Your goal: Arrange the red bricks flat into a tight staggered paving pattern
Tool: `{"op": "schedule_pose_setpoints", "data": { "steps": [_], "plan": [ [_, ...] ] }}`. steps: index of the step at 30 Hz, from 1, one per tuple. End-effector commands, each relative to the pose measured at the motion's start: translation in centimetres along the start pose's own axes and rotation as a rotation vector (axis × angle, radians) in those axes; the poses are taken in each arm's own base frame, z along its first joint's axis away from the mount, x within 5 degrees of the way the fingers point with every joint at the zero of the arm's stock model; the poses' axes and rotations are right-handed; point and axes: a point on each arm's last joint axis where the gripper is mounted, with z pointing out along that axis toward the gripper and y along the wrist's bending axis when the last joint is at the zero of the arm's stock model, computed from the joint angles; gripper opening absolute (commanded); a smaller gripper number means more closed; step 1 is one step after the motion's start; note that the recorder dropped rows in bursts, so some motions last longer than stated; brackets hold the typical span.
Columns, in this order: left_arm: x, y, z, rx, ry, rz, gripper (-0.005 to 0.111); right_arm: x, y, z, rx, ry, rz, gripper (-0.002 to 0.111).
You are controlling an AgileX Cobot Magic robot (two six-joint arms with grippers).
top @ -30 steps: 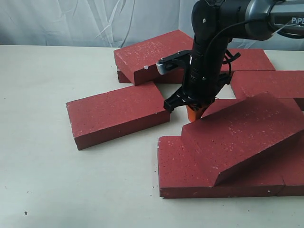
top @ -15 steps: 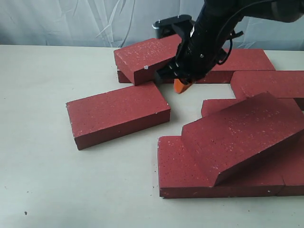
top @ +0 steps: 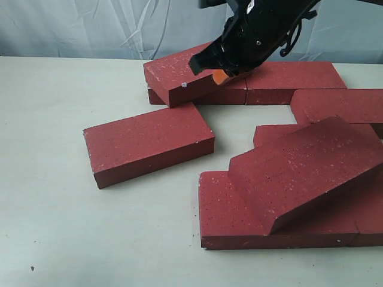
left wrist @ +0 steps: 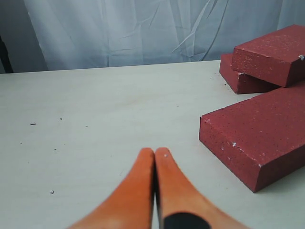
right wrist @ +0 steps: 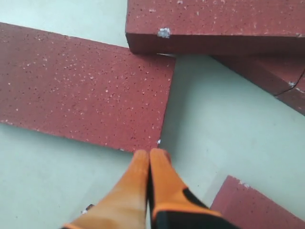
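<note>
Several dark red speckled bricks lie on the table. One lone brick [top: 149, 143] lies flat at the left, seen close below in the right wrist view [right wrist: 86, 90]. A tilted brick [top: 179, 72] rests on the back row [top: 287, 81]. Another brick [top: 305, 164] leans across the flat front bricks [top: 239, 215]. My right gripper [top: 220, 76] hangs shut and empty in the air above the gap between the lone brick and the tilted one [right wrist: 214, 24]. My left gripper [left wrist: 155, 151] is shut and empty over bare table, with the lone brick [left wrist: 257, 138] off to one side.
A further flat brick [top: 338, 104] lies at the right edge. A pale curtain [top: 90, 27] closes off the back of the table. Bare tabletop [top: 60, 227] stretches across the left and front.
My right arm has lifted out of the gap beside the leaning brick and swung back and left, up in front of the tilted back brick. The bricks have not moved.
</note>
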Motion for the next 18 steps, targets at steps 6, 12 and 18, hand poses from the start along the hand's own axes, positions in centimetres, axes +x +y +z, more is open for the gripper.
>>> {"op": "schedule_pose_setpoints", "data": {
  "steps": [6,12,18],
  "plan": [
    [0.06,0.01,0.0,-0.002,-0.011,-0.002,0.0,-0.46,0.26,-0.5,-0.022,-0.055,0.02,-0.001],
    [0.06,0.01,0.0,-0.002,-0.011,-0.002,0.0,-0.31,0.29,-0.49,-0.026,-0.038,0.02,-0.001],
    [0.06,0.01,0.0,-0.002,-0.011,-0.002,0.0,-0.08,0.34,-0.49,-0.031,-0.012,0.02,-0.001]
  ]
}}
